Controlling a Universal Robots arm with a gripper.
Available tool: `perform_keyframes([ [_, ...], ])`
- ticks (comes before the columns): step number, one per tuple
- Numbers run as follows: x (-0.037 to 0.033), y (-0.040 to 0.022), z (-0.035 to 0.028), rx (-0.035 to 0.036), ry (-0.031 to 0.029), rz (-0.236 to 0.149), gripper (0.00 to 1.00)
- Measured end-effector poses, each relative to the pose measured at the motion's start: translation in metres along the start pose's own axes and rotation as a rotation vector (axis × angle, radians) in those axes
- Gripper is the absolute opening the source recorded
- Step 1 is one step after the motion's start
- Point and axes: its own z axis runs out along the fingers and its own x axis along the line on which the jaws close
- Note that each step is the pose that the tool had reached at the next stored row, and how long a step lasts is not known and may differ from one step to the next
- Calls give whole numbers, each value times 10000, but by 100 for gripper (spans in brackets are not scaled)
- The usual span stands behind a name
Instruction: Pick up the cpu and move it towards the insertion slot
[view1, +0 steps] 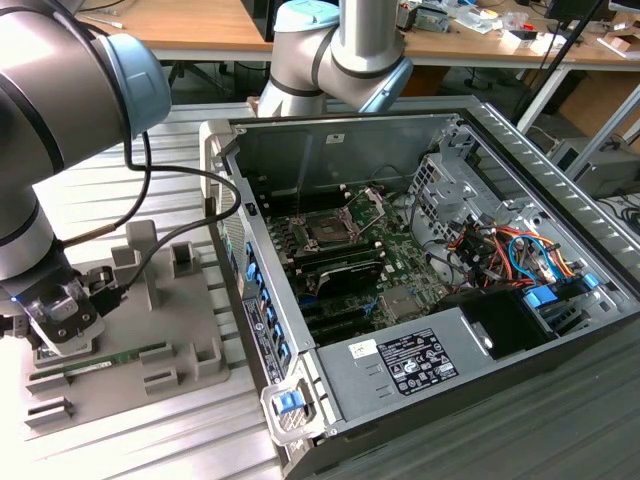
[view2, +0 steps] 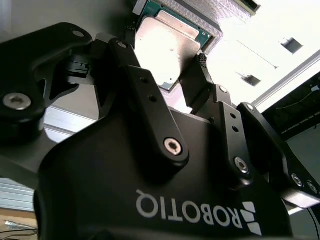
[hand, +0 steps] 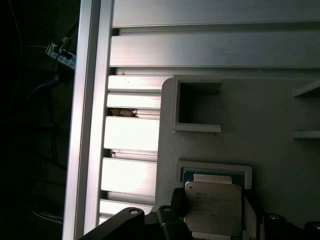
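Reading the exterior view as a clock face, I have the fixture plate (view1: 150, 330) lying on the slatted table (view1: 180, 140) at nine o'clock, with the open computer case (view1: 255, 270) just beside it at three. The gripper (view1: 62, 322) hangs over the plate's nine o'clock edge. In both wrist views it is closed on the cpu (hand: 215, 207), which lies in a recess of the plate. A memory stick (view1: 110, 358) lies on the plate at the gripper's four o'clock. The insertion slot (view1: 330, 228) sits inside the case, at the gripper's two o'clock and well apart from it. A workbench (view1: 200, 25) stands behind, at twelve.
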Motion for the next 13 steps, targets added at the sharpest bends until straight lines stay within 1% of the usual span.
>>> perform_keyframes([
  [13, 0, 3, -42, 1, 3, 1, 55],
])
